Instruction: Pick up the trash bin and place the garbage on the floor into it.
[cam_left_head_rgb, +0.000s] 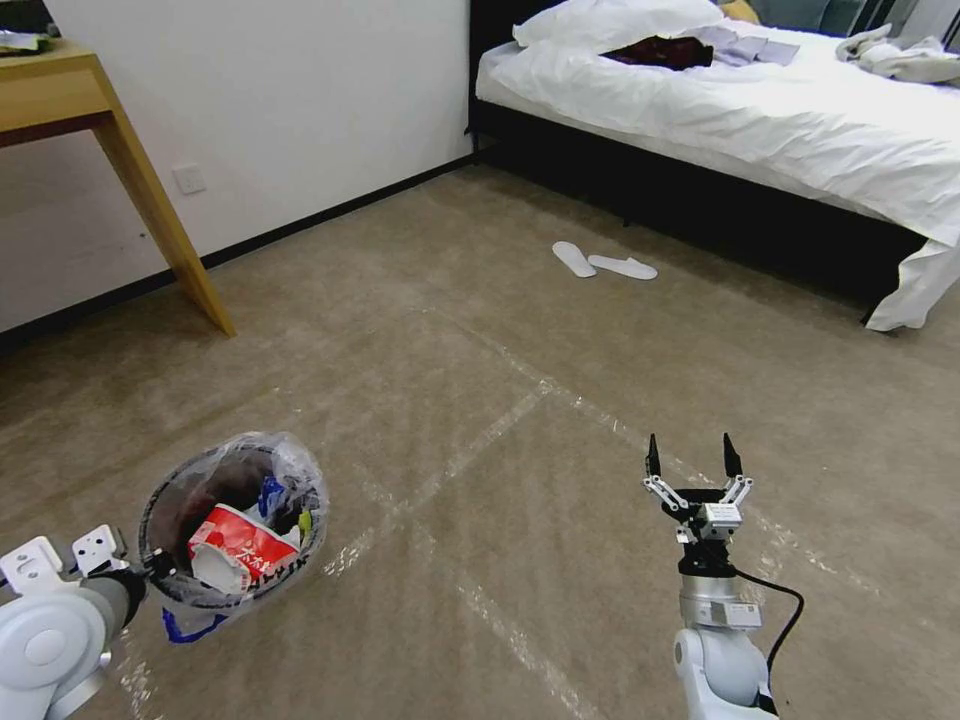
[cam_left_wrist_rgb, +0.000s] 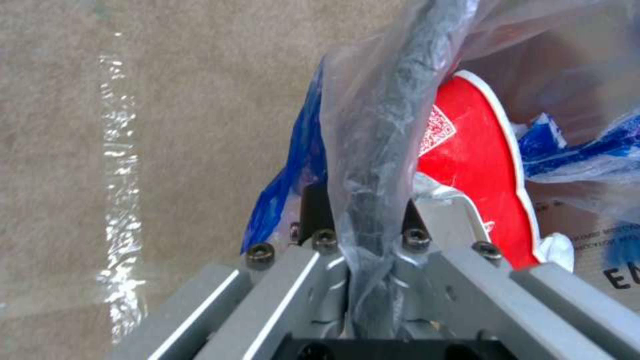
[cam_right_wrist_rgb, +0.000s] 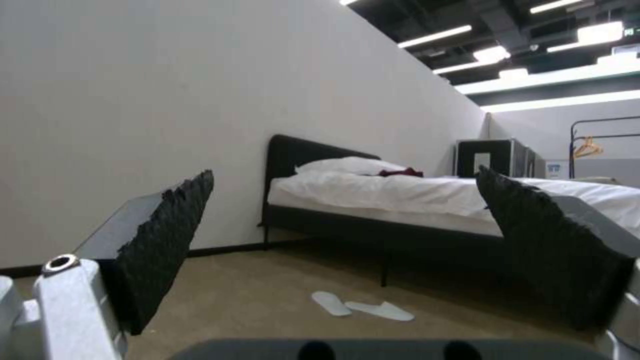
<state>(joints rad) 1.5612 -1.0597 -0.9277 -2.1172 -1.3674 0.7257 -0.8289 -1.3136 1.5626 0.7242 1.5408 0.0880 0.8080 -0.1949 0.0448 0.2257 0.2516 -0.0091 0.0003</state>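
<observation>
Bright, even ceiling-strip light — glare on tape lines (cam_left_head_rgb: 480, 440), blurred left-wrist close-up, soft shadows.

This is a bedroom, but it looks like a pretend one built inside a big hall. A big bed (cam_left_head_rgb: 760, 120) with white sheets and a dark frame stands against the white wall (cam_left_head_rgb: 280, 90). A white pillow (cam_left_head_rgb: 610, 20) lies on the bed, at the end by the wall. Two flat white slippers (cam_left_head_rgb: 603, 262) sit on the soft brown carpet (cam_left_head_rgb: 520, 350) just beside the bed. A wooden table (cam_left_head_rgb: 90, 110) stands by the same wall, well apart from the bed. Above the wall, over the bed, there are long bright lights (cam_right_wrist_rgb: 533, 55) on a dark, open ceiling (cam_right_wrist_rgb: 493, 20), like in a hall.
</observation>
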